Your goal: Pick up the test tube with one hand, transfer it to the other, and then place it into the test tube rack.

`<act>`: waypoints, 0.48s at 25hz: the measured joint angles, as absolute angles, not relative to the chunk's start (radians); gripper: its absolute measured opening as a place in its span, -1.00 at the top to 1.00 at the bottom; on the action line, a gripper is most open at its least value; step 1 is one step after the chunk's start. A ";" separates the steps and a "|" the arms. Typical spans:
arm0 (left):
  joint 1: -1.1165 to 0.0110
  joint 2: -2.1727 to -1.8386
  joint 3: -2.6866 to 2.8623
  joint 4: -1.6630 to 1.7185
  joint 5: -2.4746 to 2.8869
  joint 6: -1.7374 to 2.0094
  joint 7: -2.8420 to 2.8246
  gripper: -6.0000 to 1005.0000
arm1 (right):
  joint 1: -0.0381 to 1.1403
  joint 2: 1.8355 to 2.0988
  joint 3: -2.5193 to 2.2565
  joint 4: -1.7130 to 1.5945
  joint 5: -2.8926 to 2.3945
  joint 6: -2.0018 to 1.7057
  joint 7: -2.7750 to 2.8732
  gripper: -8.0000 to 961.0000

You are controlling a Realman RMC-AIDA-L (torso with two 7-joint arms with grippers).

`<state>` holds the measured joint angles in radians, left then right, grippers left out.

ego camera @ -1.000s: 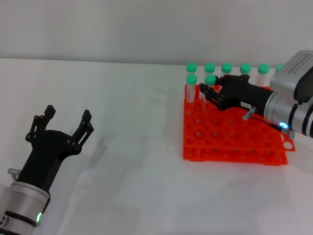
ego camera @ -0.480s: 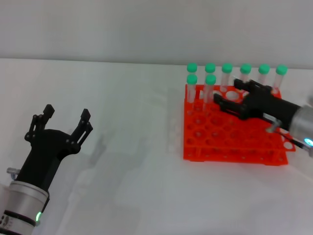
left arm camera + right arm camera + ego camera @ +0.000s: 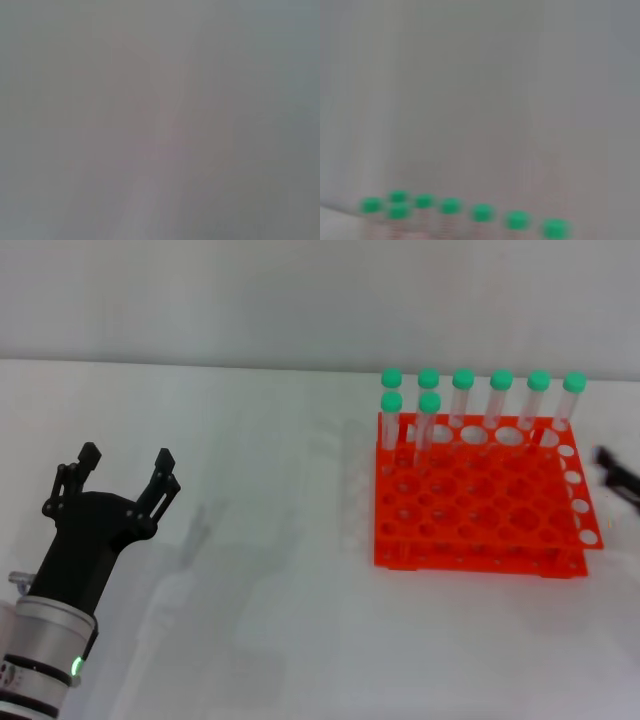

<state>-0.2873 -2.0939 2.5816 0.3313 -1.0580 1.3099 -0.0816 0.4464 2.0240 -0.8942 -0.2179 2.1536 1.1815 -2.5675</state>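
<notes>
1. Rack (image 3: 480, 498): orange test tube rack on the table, eight green-capped tubes upright, including the test tube (image 3: 428, 426) in its second row.
2. My left gripper (image 3: 124, 472): fingers wide, holding nothing.
3. My right gripper (image 3: 620, 478): beside the rack; finger state indiscernible.

- White table (image 3: 280, 630): a plain matte surface filling most of the head view, meeting the wall along a straight horizontal edge.
- Wall (image 3: 250, 295): pale grey-white and bare, behind the table's far edge.
- Light: soft and even, casting faint grey shadows on the tabletop.
- Left wrist view: uniform blurred grey, nothing distinguishable.
</notes>
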 joint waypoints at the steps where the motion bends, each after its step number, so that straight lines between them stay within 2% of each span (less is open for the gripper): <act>1: -0.290 -2.094 2.582 0.331 -1.060 1.309 -0.086 -0.78 | 0.428 2.025 -0.894 -0.214 2.202 1.182 -2.604 -0.65; 12: -0.340 -2.094 2.580 0.293 -1.091 1.305 -0.181 -0.78 | 0.407 2.020 -0.893 -0.153 2.410 1.141 -2.767 -0.75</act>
